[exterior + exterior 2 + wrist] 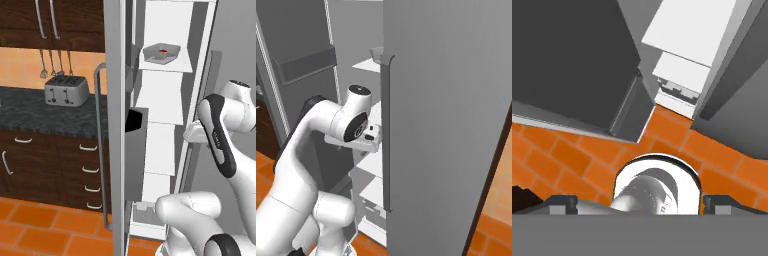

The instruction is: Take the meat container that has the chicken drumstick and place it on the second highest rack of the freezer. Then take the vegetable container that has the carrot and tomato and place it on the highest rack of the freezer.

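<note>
Freezer (165, 100) stands open ahead of you, door (116, 125) swung left. One container (161, 53) already sits on an upper rack, something red inside, probably the tomato; too small to confirm the carrot, and you can't tell which rack it is. Tray looks light, stiff, shallow and likely slippery: grab a rim edge, keep it level. Gripper (639, 204) points down at the orange floor (572, 155), jaws spread wide, empty.
</note>
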